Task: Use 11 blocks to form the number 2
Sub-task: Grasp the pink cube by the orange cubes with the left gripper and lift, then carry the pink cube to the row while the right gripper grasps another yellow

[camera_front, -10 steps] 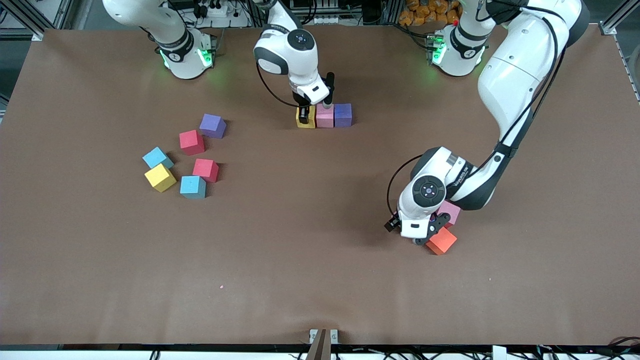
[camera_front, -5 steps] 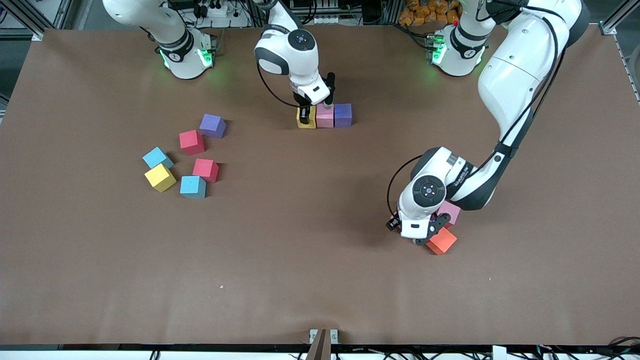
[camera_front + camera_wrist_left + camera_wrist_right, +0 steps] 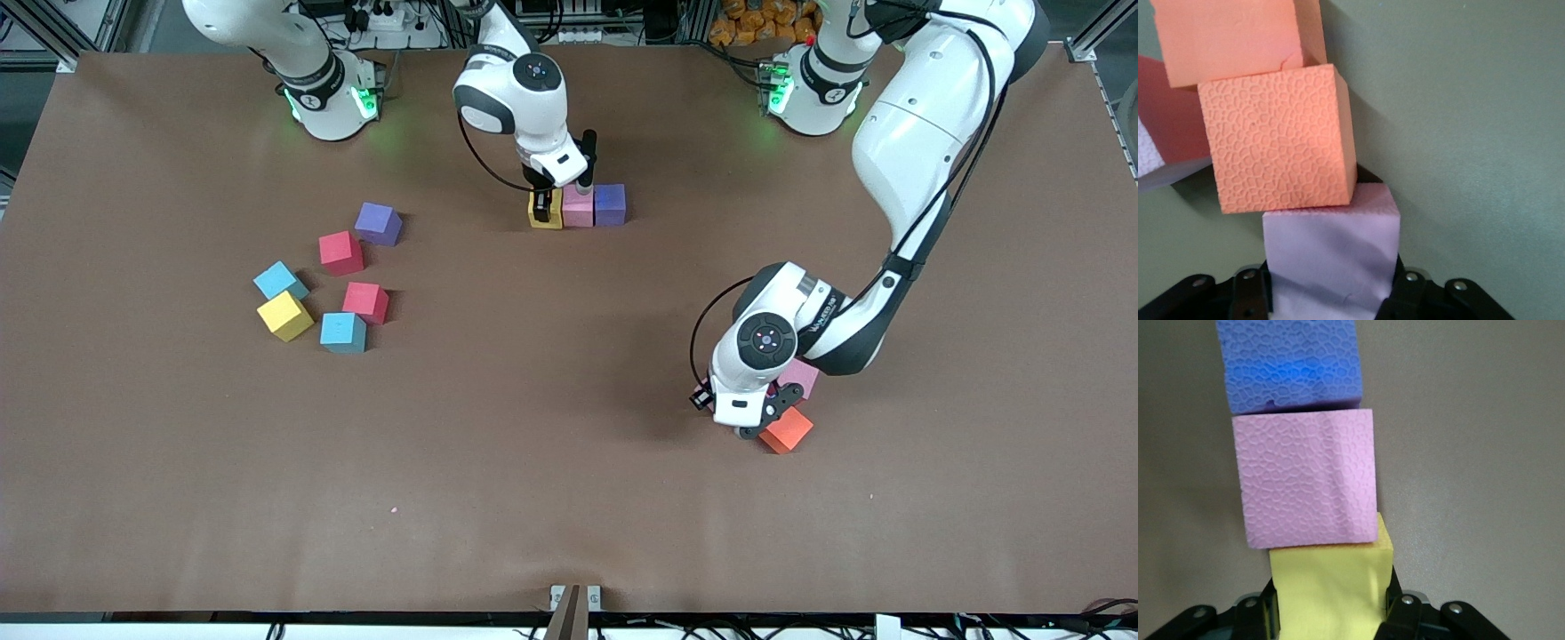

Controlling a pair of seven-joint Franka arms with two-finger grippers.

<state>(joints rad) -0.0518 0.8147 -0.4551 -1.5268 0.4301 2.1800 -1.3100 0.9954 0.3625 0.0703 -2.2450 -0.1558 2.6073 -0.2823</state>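
The blocks look like light, springy foam with grippy pebbled faces; take them by opposite flat sides.

The left gripper [image 3: 1331, 303] has its fingers clamped on a pink cube [image 3: 1331, 257] near the counter's middle, toward the left arm's end. The right gripper [image 3: 1331, 613] has its fingers around the yellow cube [image 3: 1331, 587], which ends a three-cube row with a pink [image 3: 578, 206] and a blue [image 3: 610, 204] cube, toward the counter's robot-side edge.

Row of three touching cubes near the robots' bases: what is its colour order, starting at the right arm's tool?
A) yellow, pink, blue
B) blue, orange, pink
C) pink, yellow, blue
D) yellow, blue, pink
A: the yellow cube sits at the right tool, then the pink cube, then the blue cube.
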